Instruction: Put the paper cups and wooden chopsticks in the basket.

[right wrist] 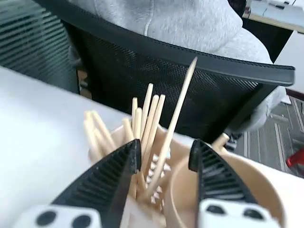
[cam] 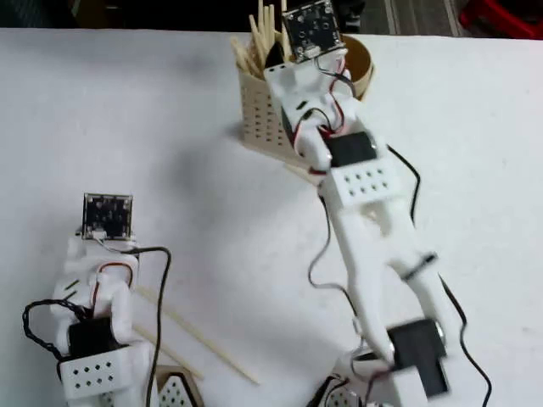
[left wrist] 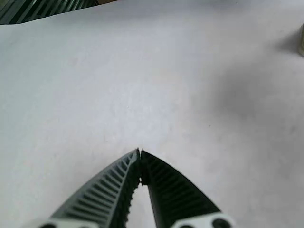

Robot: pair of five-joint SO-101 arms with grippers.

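White and matte, the bench (cam: 127, 110) carries a cream perforated basket (cam: 259, 119) near its far edge. A bundle of wooden chopsticks (cam: 259, 38) stands upright in the basket, and a tan paper cup (cam: 363, 64) is right against it; whether the cup sits inside the basket's wall I cannot tell. The right gripper (right wrist: 165, 145) hangs over them, jaws moderately parted and clamped on nothing. Two loose chopsticks (cam: 204, 341) lie flat on the bench beside the left arm. The left gripper (left wrist: 140, 153) is closed to a point, empty, above bare surface. Behind the bench stands a black mesh chair (right wrist: 142, 71).
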